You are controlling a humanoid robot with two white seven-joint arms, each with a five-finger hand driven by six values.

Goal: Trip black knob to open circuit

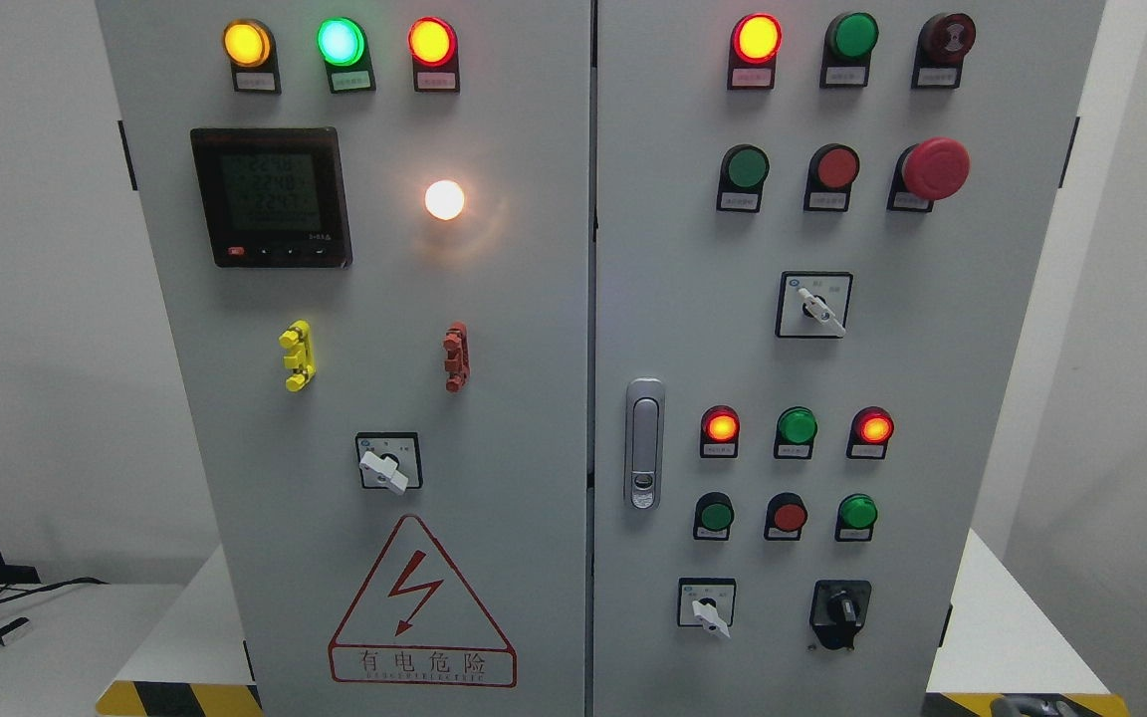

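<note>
The black knob (840,609) sits on a black plate at the lower right of the grey cabinet's right door (932,398), its pointer roughly upright. To its left is a white selector switch (708,609). No hand is near the knob. A small grey rounded part (1030,707) pokes up at the bottom edge on the right, where my right arm comes in; too little of it shows to tell more. My left arm is out of view.
The right door also carries lit red lamps (757,38), green and red buttons, a red mushroom stop button (935,167), another white selector (817,307) and a metal door latch (644,443). The left door (384,299) has a meter, lamps, a selector and a high-voltage warning triangle.
</note>
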